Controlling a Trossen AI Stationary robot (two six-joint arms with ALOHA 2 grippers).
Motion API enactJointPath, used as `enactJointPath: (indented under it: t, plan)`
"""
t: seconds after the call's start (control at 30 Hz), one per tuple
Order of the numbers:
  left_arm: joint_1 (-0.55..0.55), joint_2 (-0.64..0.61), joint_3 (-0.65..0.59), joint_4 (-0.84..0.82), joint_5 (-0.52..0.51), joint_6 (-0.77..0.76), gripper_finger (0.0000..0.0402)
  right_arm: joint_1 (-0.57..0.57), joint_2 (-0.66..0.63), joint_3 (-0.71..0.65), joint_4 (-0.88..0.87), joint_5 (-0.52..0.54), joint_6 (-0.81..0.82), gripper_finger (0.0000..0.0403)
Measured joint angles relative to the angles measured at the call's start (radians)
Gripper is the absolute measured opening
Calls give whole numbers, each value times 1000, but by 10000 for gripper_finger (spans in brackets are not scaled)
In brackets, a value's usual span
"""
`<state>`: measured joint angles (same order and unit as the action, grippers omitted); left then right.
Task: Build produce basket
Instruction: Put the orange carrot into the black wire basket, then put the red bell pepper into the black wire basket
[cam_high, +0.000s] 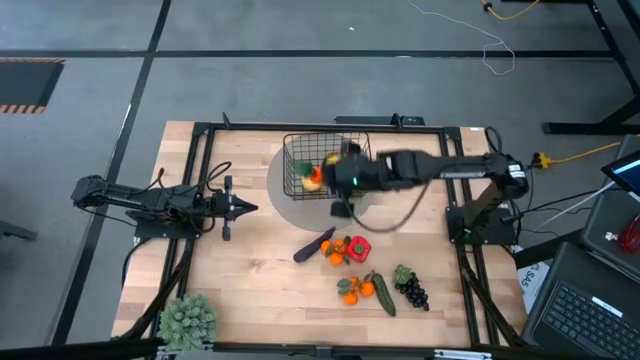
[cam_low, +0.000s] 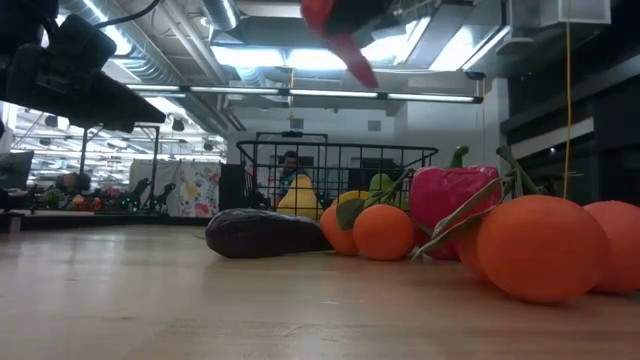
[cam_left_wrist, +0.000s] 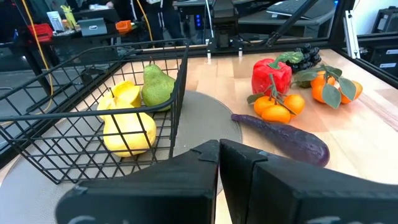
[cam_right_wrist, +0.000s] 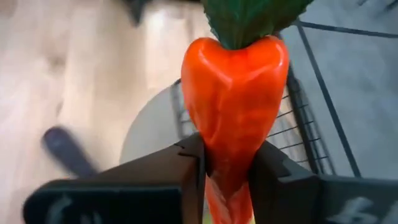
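Oranges sit closest to the low camera, smooth and round with green leaves, filling the right of that view; left of them in the same view: a glossy red pepper, two smaller oranges and the dark matte eggplant lying on the bench, with the basket behind them. High view, left to right: bushy grey-green plant at the near-left corner of the light wood-grain bench, left gripper parked well left of the basket with jaws pressed together and nothing between them, then the black wire-mesh basket on a round grey mat, then the right gripper reaching over the basket. Only the right wrist view clearly shows what it carries: jaws pinching a shiny orange carrot with a green leaf top, hanging above the basket rim and mat. Only the left wrist view shows the basket's contents clearly: yellow starfruit and another yellow fruit, plus a green pear-shaped fruit. High view shows the cucumber and dark grapes near the right-front edge. No readable writing or labels on the produce.
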<state>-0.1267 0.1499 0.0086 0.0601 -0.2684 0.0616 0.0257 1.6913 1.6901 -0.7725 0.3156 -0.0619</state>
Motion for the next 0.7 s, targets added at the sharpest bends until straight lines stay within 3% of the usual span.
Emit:
enactJointPath:
  t: [0.33,0.57,0.7]
  plan:
    - [0,0,0,0,0,0,4,-235,35,0,88,-155,150,73]
    - [0,0,0,0,0,0,4,-275,35,0,149,-189,258,243]
    - [0,0,0,0,0,0,4,-274,35,0,137,-189,263,295]
